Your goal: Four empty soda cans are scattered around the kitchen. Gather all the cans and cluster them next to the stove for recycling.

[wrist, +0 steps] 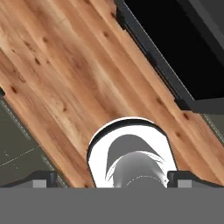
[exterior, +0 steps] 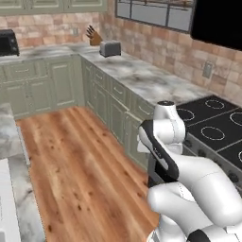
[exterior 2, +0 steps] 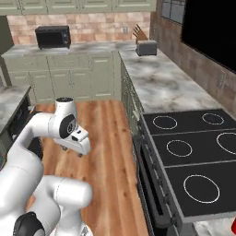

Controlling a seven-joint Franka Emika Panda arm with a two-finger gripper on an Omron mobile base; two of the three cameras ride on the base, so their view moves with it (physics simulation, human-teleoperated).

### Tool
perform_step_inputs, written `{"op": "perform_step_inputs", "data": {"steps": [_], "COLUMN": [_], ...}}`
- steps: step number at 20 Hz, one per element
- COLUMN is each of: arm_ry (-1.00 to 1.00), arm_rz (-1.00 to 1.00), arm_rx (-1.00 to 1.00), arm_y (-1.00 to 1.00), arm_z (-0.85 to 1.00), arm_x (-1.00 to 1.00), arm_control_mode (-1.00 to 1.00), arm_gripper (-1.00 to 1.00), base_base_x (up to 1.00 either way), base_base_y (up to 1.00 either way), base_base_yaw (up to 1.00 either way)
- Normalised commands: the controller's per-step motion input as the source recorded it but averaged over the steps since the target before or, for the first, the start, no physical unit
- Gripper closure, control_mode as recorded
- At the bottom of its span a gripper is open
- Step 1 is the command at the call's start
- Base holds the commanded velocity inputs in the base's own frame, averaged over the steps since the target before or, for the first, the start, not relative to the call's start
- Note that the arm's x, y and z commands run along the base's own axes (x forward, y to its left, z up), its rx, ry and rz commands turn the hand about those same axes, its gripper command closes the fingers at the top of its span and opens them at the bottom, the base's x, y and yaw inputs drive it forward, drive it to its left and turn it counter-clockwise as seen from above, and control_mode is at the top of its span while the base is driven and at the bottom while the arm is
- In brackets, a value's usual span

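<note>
My fingers [wrist: 41, 178] stand spread wide with nothing between them, hanging low and aimed down at the wood floor [exterior: 71, 156], just beside the dark oven door [wrist: 175, 39]. The stove [exterior 2: 193, 152] is close on my right. At its near end a sliver of red [exterior 2: 233, 227] sits on the worktop [exterior 2: 161, 83]; it may be one of the cans, but too little of it shows for me to be sure, and I cannot tell where the others lie.

My main worry is the folded arm [exterior: 163, 142]: its elbow hangs over the aisle, a little way from the stove front, so a wide swing or a turn of the base could knock it against the knobs or the door. With my hand looking at the floor I am also blind to the worktops, so I could reach up badly aimed. And if that red thing is a can, a careless pass near that corner could tip it or roll it off
</note>
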Motion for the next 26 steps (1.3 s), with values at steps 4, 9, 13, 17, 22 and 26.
{"op": "perform_step_inputs", "data": {"steps": [4,9,13,17,22,26], "arm_ry": [0.0,0.0,0.0,0.0,0.0,0.0], "arm_rz": [0.0,0.0,0.0,0.0,0.0,0.0], "arm_rx": [0.0,0.0,0.0,0.0,0.0,0.0], "arm_y": [0.0,0.0,0.0,0.0,0.0,0.0], "arm_z": [0.0,0.0,0.0,0.0,0.0,0.0], "arm_x": [0.0,0.0,0.0,0.0,0.0,0.0], "arm_control_mode": [1.0,1.0,1.0,1.0,1.0,1.0], "arm_gripper": [-1.0,-1.0,-1.0,-1.0,-1.0,-1.0], "base_base_x": [-0.24,-0.33,-0.42,-0.36,-0.07,0.27], "base_base_y": [0.21,0.1,0.04,0.04,-0.03,-0.17], "base_base_yaw": [0.44,0.41,0.39,0.38,0.21,0.07]}}
